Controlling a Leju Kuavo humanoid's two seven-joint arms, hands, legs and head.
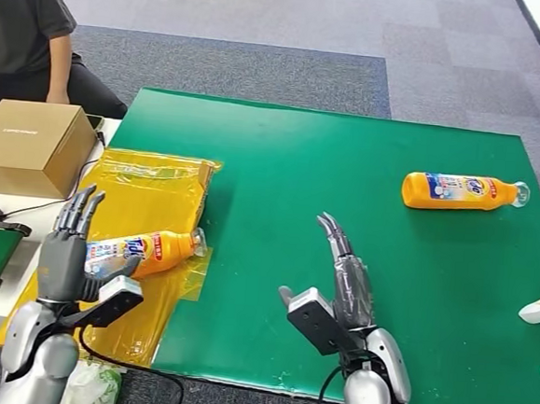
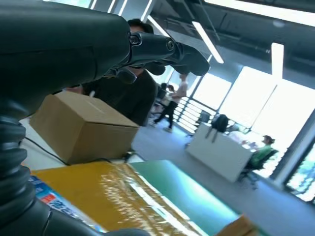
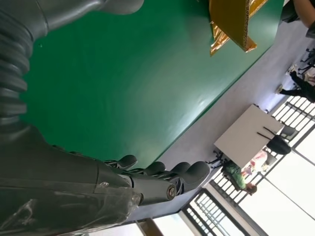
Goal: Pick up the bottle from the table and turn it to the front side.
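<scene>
The orange plastic bottle with a blue-and-white label [image 1: 146,251] lies on its side on a crinkled yellow plastic sheet [image 1: 148,192] at the near left of the green mat-covered surface [image 1: 310,196], its long axis running left to right with the clear cap pointing toward the middle of the surface. The left robot hand [image 1: 66,251] is right at the bottle's base end, fingers spread upward and thumb reaching along the label; it looks released, though whether the thumb touches the bottle cannot be told. The right robot hand [image 1: 345,278] hovers open over bare green, well apart from this bottle, so the left is clearly nearer. A second orange bottle [image 1: 462,191] lies far right. The left wrist view adds a strip of the label just beside the hand's ribbed cover, plus a brown cardboard box [image 2: 81,128] behind; the right wrist view gives green surface under extended, empty fingers [image 3: 178,174].
</scene>
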